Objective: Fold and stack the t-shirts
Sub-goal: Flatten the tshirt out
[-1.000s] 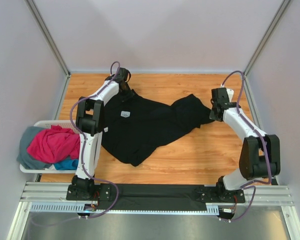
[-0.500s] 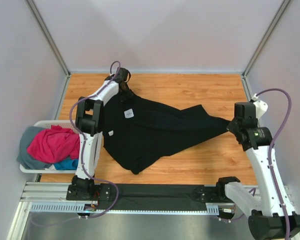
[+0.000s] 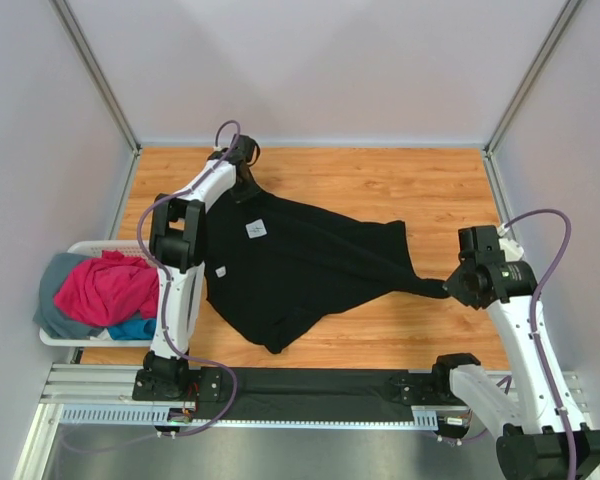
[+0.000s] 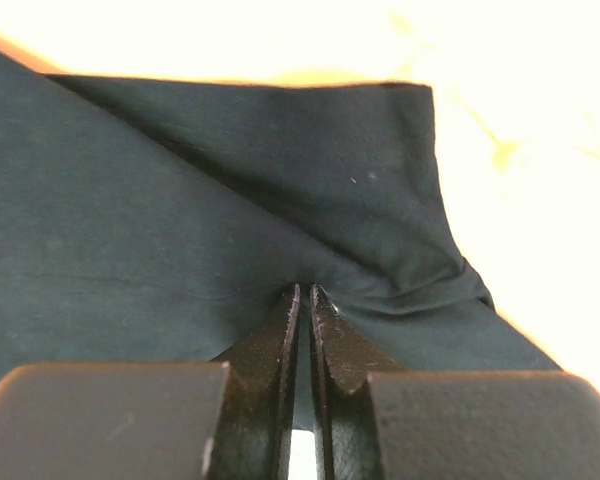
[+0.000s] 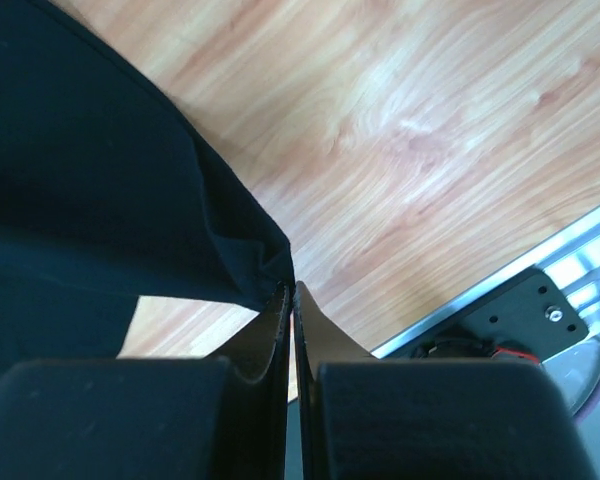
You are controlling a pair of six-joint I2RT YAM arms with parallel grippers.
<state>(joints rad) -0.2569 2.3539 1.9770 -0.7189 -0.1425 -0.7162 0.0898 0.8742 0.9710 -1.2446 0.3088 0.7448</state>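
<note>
Basket with pink t-shirt only overhead; wrist views all black t-shirt.

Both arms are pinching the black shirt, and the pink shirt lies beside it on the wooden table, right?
Not quite: the top view shows the pink shirt heaped in the white basket at the left. The left end effector and right end effector do pinch the black shirt.

Were 4 shirts: 1 black shirt mid-worktop; 1 pink shirt, 1 blue shirt, 1 grey shirt in 1 basket, left edge. 2 arms, left & right.
</note>
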